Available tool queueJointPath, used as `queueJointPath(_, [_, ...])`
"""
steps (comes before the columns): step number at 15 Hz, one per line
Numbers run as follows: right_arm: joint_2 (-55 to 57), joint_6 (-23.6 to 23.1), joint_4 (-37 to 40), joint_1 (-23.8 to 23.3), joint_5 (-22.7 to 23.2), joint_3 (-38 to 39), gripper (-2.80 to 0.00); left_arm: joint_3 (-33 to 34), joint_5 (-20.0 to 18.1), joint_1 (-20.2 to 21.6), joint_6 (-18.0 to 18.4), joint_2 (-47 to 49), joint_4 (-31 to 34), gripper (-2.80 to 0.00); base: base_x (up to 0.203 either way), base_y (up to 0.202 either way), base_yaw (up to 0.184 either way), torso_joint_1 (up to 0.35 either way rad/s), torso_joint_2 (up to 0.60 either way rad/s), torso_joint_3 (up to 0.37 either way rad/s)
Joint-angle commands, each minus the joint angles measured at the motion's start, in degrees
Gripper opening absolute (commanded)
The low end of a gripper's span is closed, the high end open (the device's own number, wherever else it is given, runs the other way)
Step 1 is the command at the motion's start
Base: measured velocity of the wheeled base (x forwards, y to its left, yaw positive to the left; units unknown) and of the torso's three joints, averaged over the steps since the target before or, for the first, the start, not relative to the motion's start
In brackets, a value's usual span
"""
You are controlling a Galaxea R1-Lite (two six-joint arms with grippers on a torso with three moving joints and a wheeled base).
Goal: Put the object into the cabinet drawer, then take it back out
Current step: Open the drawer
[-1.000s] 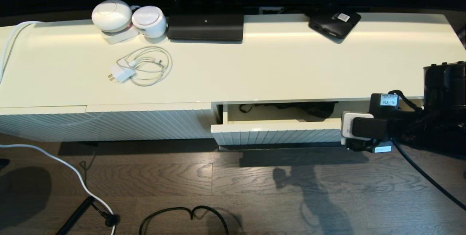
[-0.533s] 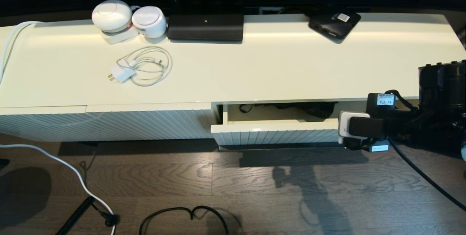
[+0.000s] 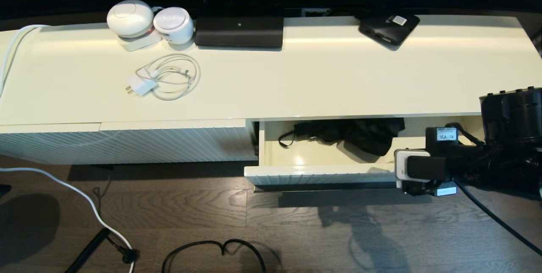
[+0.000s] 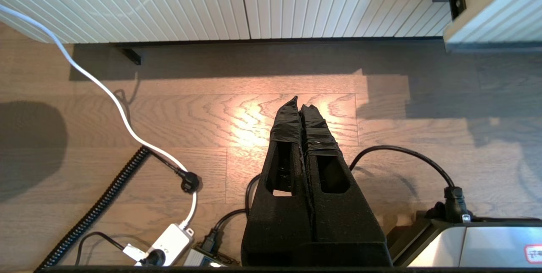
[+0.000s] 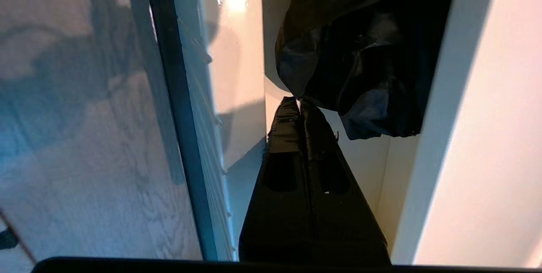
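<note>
So we've got the drawer [image 3: 322, 174] pulled partway out, and the umbrella [image 3: 360, 134] lying inside toward the back, its far edge tucked under the cabinet top [image 3: 296, 82]. Our right gripper [image 5: 300, 106] is clenched with nothing in it, inside the drawer just beside the fabric; can't tell if it touches. Left gripper [image 4: 300, 104] is parked over the floor, fingers pressed together.

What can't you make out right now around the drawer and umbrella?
- Umbrella: its back edge is under the cabinet top in the head view; the handle can't be told apart from the fabric.
- Right claw: hidden in the head view behind its wrist camera; whether it touches the umbrella is unclear.
- Drawer: its right end is behind the right arm.
</note>
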Motion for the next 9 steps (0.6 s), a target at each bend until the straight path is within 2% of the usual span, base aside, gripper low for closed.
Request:
queueJointPath(1, [-0.25, -0.45, -0.16, 0.19, -0.04, 1.47, -2.80, 0.00, 0.01, 0.02, -0.07, -0.10, 0.00, -2.80, 0.000, 0.000, 0.000, 0.000, 0.00, 0.000])
queueJointPath(9, [-2.64, -0.62, 3.22, 0.63, -0.04, 6.32, -2.80, 0.00, 0.01, 0.10, -0.07, -0.10, 0.00, -2.80, 0.000, 0.000, 0.000, 0.000, 0.00, 0.000])
